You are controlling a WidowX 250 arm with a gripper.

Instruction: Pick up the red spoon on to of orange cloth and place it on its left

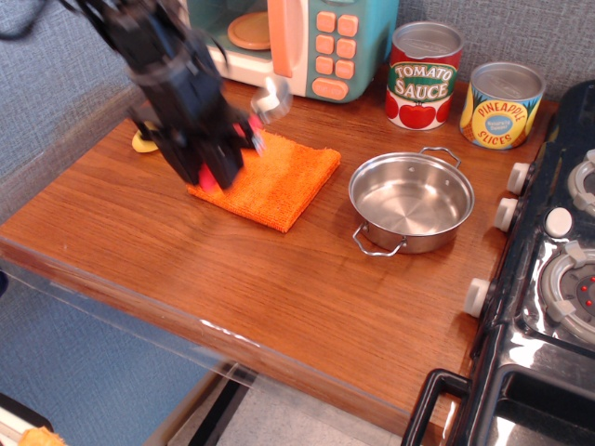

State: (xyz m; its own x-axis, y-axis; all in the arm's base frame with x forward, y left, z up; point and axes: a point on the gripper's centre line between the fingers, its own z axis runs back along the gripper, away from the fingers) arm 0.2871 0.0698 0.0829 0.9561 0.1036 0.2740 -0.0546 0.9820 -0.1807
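Motion-blurred hand (212, 172), banana (142, 141) mostly hidden behind it
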